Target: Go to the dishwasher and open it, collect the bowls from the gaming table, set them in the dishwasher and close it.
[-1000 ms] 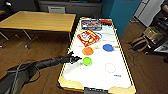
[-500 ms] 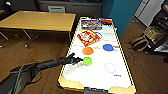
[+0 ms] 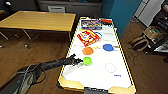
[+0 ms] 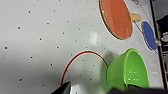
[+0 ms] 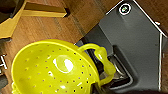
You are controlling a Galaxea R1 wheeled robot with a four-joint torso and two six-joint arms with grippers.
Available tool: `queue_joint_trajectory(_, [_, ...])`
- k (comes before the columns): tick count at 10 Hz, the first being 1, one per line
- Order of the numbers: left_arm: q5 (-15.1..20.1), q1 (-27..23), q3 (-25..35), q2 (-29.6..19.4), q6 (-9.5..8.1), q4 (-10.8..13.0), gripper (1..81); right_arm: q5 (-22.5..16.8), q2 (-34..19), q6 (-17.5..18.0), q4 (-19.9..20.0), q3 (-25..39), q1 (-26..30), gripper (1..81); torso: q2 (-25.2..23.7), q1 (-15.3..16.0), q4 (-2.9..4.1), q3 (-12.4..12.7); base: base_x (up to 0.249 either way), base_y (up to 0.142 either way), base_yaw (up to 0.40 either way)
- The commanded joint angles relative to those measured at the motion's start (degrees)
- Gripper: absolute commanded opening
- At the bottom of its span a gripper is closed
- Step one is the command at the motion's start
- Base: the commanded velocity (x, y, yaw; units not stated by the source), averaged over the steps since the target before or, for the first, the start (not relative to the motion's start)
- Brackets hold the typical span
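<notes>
The gaming table (image 3: 100, 75) has a white top and a yellow rim. A small green bowl (image 3: 87, 60) stands near its left edge. My left gripper (image 3: 79, 60) reaches in from the left, right beside that bowl. In the left wrist view the green bowl (image 4: 127, 71) sits close to one side of my open left gripper (image 4: 92, 88), beside a red arc painted on the white top. A flat orange disc (image 3: 87, 50) and a flat blue disc (image 3: 108, 47), each with a short handle, lie further along. A yellow perforated bowl (image 5: 52, 70) with a loop handle hangs in my right gripper (image 5: 101, 68) above wooden floor.
A yellow-wood table (image 3: 37, 21) stands to the left across a strip of wooden floor. Colourful boxes (image 3: 88, 37) lie on the far half of the white top. A teal wall (image 3: 122, 12) and bags (image 3: 147, 37) are on the right.
My left arm has stretched further right across the table edge, bringing the gripper up to the green bowl.
</notes>
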Motion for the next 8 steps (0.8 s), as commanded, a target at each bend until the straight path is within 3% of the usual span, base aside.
queue_joint_trajectory(1, [1.88,-10.21,-0.46,2.01,-0.57,0.08,81.1,-2.84,-2.13,-0.04,-1.45,0.76,1.20,1.0,0.00,0.02,0.00,0.00,0.000,0.000,0.000])
queue_joint_trajectory(8, [2.76,-10.74,-0.37,2.63,-0.57,0.17,81.1,-2.84,-1.78,-0.04,-1.45,0.59,1.28,1.0,0.00,0.02,0.00,0.00,0.000,0.000,0.000])
